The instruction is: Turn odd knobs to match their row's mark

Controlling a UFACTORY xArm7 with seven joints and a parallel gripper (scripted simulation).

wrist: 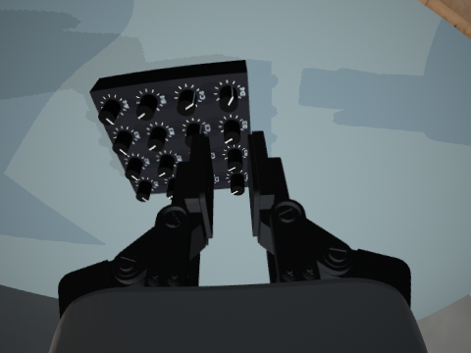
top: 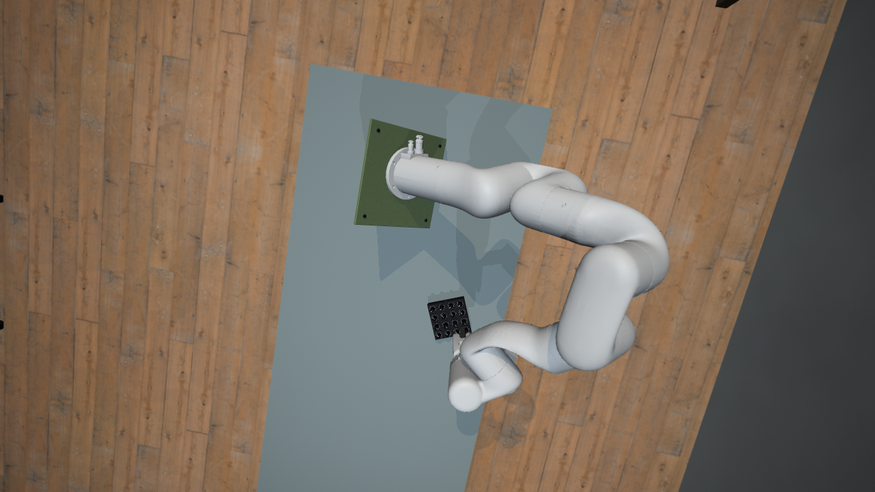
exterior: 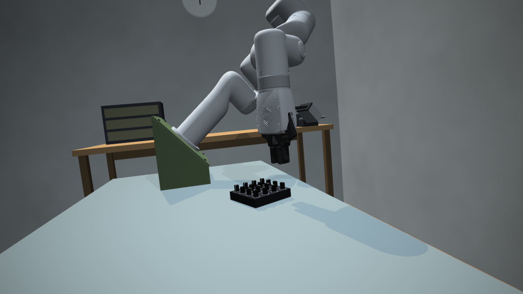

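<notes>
The black knob box (top: 449, 318) (exterior: 260, 193) (wrist: 171, 118) stands on its feet on the pale blue table (top: 342, 379) (exterior: 146, 237), near the table's right edge. Its sixteen black knobs carry white lines. My gripper (exterior: 279, 161) (wrist: 229, 155) hangs above the box, over the edge nearest the arm's wrist, well clear of the knobs. Its fingers stand a narrow gap apart with nothing between them. In the wrist view the left finger hides some knobs of the nearer rows. In the overhead view the arm's wrist covers only part of the gripper.
The green wedge mount (top: 379, 183) (exterior: 175, 164) of the arm stands on the table behind the box. A wooden side table (exterior: 219, 140) with a dark slatted box (exterior: 131, 122) stands at the back. The floor is wooden planks (top: 122, 244).
</notes>
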